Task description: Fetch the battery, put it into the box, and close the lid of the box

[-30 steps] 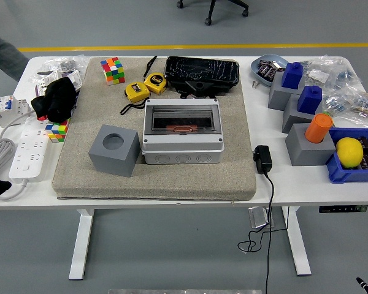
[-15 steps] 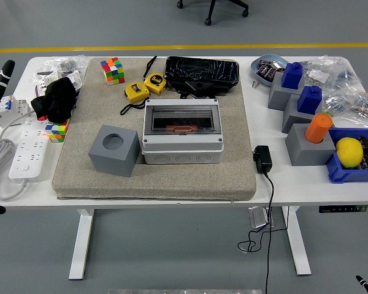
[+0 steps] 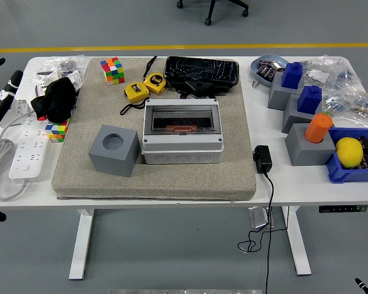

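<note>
The grey plastic box [image 3: 181, 150] stands mid-mat with its clear lid [image 3: 182, 119] down flat. Through the lid a small copper-coloured thing [image 3: 183, 128] shows; I cannot tell what it is. A grey cube [image 3: 115, 150] with an empty round hole stands left of the box. My left hand [image 3: 2, 97] reaches in at the far left edge, above the power strip, fingers stretched out and holding nothing, well away from the box. Only a black tip of my right arm [image 3: 360, 283] shows at the bottom right corner.
On the mat [image 3: 80, 177] lie a puzzle cube [image 3: 113, 70], two yellow tape measures [image 3: 145, 87] and a black bag [image 3: 202, 73]. At left are a power strip [image 3: 28, 147] and a black cloth [image 3: 56, 99]. At right are grey blocks with blue and orange caps [image 3: 319, 127], a blue bin [image 3: 340, 173] and a lemon [image 3: 349, 151].
My left hand has moved lower beside the power strip. A sleeve at the top left has gone. The box and cube have not moved.
</note>
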